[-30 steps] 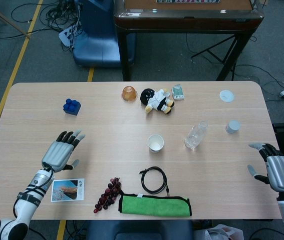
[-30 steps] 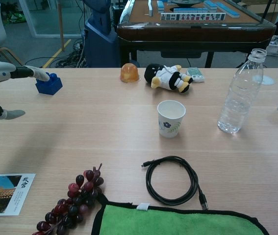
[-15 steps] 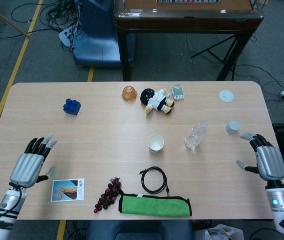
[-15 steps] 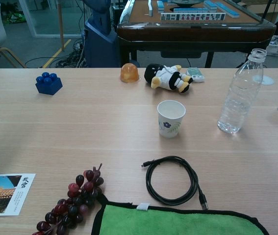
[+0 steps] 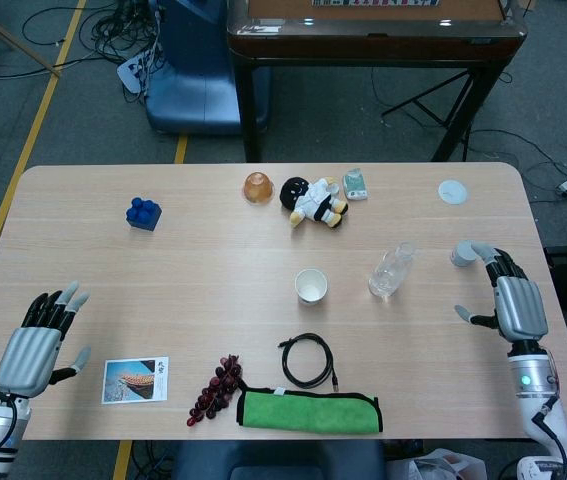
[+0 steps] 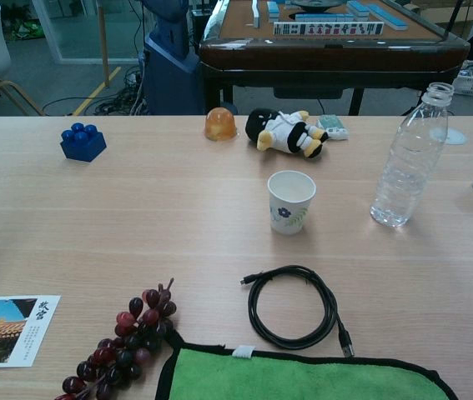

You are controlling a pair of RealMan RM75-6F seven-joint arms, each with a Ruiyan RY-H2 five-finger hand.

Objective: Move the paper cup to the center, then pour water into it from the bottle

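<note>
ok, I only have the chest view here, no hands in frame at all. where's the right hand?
Observer: In the head view the right hand is over the table's right edge, fingers spread, holding nothing, apart from the bottle.
Operator: And the left?
Observer: The left hand is at the near left corner of the table, also open and empty, left of the postcard.
Operator: Is the cup centred from above?
Observer: The paper cup stands upright roughly mid-table, just left of the bottle and not touching it.
</note>
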